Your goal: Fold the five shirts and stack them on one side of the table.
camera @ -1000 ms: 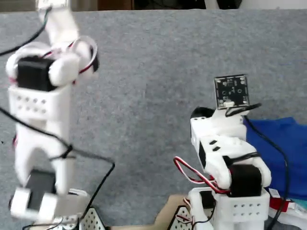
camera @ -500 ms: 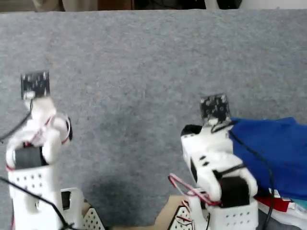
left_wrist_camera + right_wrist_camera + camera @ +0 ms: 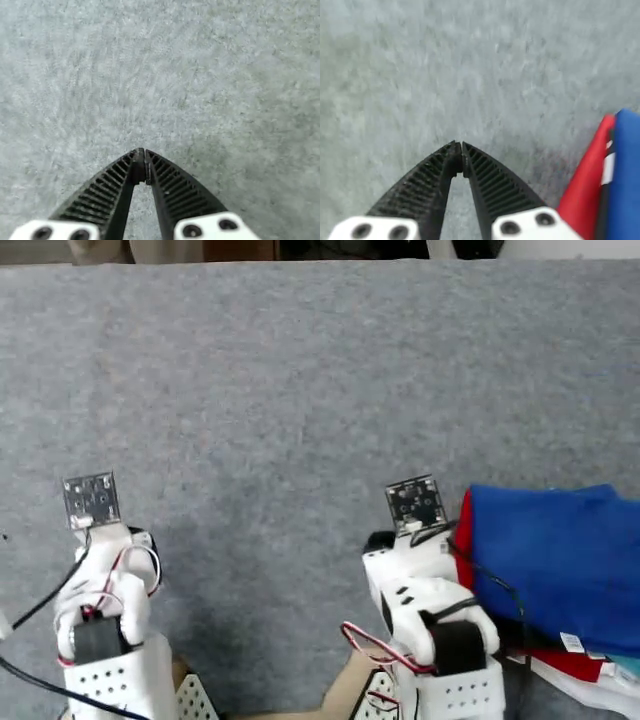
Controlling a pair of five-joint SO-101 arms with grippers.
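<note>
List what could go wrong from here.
The right arm sits right beside the blue shirt, so its next swing could snag that shirt and drag it off the red shirt. White cloth pokes out unevenly underneath at the near side, so the layers might slide.

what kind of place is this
Probably a robotics test bench rather than a home: two small white arms, the left arm and right arm, sit at a table covered in grey carpet-like fabric, with a stack of folded shirts, blue on top, beside the right arm.
</note>
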